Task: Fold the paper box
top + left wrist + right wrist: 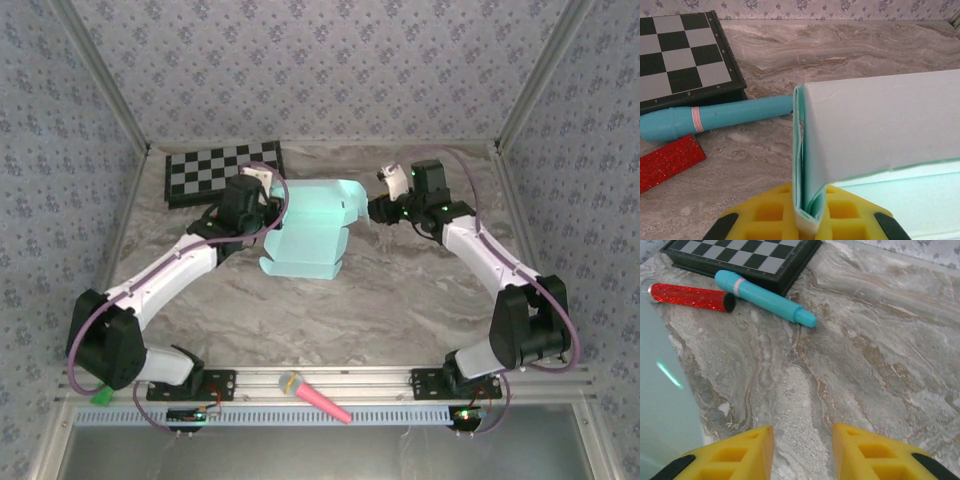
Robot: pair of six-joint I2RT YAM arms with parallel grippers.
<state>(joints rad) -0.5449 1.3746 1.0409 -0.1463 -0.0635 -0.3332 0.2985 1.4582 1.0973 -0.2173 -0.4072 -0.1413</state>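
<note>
The pale aqua paper box [308, 225] lies partly folded in the middle of the table, one panel raised. My left gripper [262, 205] is at its left edge, shut on a doubled fold of the paper box [875, 125]; the pinched fold stands upright between the yellow fingers [765, 215]. My right gripper [382, 208] hovers just right of the box, open, with only marble table between its yellow fingers [740, 455]. The box edge [660, 390] shows at the left of the right wrist view.
A checkerboard [222, 170] lies at the back left. A teal marker pen [715, 117] and a red glitter tube [667, 160] lie beside it near the box. A pink-and-yellow object [315, 397] rests on the front rail.
</note>
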